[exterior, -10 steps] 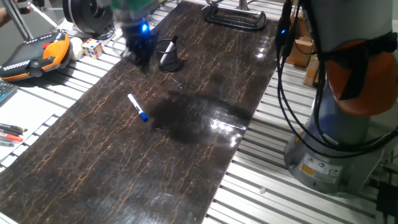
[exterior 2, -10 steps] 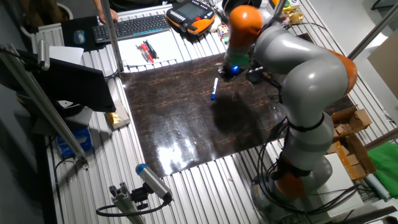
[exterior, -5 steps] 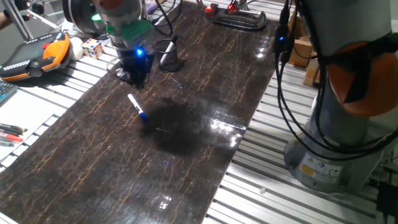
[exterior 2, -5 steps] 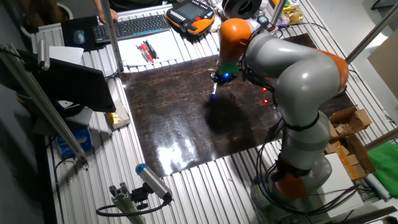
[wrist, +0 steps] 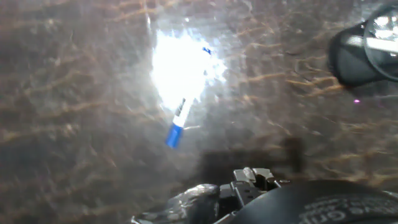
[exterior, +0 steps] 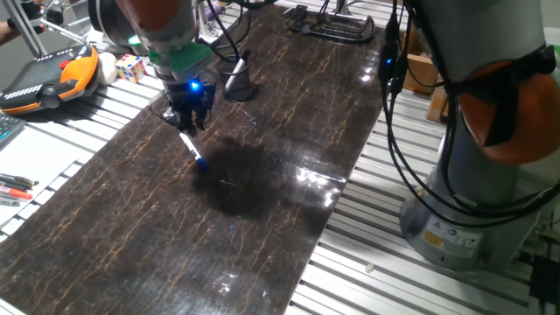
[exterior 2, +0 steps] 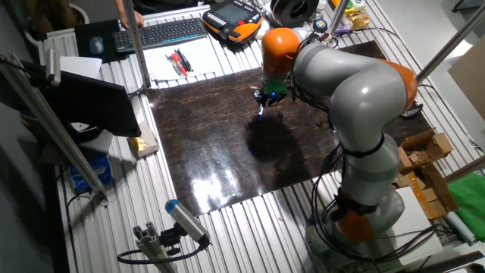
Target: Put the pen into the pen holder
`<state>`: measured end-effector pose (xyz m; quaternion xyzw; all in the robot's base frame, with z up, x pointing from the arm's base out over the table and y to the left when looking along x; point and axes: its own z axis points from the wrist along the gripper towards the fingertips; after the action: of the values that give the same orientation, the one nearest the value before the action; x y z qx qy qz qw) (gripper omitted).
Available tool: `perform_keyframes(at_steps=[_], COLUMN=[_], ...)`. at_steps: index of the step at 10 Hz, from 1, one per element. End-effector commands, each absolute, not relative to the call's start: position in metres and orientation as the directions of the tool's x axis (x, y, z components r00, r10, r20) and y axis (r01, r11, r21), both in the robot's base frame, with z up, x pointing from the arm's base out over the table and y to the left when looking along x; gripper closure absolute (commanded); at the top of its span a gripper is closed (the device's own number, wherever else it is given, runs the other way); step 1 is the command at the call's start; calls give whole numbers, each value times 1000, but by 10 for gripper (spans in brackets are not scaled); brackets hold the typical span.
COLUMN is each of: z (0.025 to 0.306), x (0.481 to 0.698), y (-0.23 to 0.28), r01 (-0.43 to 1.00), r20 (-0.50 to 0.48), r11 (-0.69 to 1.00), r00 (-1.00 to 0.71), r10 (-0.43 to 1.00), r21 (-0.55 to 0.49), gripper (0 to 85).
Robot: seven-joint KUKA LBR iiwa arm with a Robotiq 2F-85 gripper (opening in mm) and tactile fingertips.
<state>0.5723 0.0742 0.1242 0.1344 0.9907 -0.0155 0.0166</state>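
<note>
The pen (exterior: pixel 193 150), white-barrelled with a blue cap, lies flat on the dark marble-patterned board (exterior: pixel 262 227). Its cap points toward the near side. My gripper (exterior: pixel 188 121) hovers just above the pen's white end with its blue light on, and its fingers look apart and empty. The pen holder (exterior: pixel 238 80), a small black cup, stands upright a short way behind and right of the gripper. In the hand view the pen (wrist: pixel 179 121) lies below a bright glare and the pen holder (wrist: pixel 360 56) sits at the top right. In the other fixed view the gripper (exterior 2: pixel 262 99) is over the pen (exterior 2: pixel 260 114).
An orange teach pendant (exterior: pixel 52 74), a Rubik's cube (exterior: pixel 131 67) and a big black spool (exterior: pixel 118 22) lie left of the board. A black clamp (exterior: pixel 332 24) sits at its far end. Red and black pens (exterior: pixel 13 188) rest on paper at the left. The arm's base (exterior: pixel 472 192) stands at the right.
The gripper has moved from beside the pen holder toward the near side and down, and now hangs right over the pen's white end. The pen and the holder have not moved.
</note>
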Motion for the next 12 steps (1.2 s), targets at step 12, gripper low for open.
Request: perform_keyframes(at_steps=[12], z=[129], x=[569], y=[75], r01=[260], r20=[-62], r11=[964], r00=[-964], r10=[257], r21=[-51], gripper=[517])
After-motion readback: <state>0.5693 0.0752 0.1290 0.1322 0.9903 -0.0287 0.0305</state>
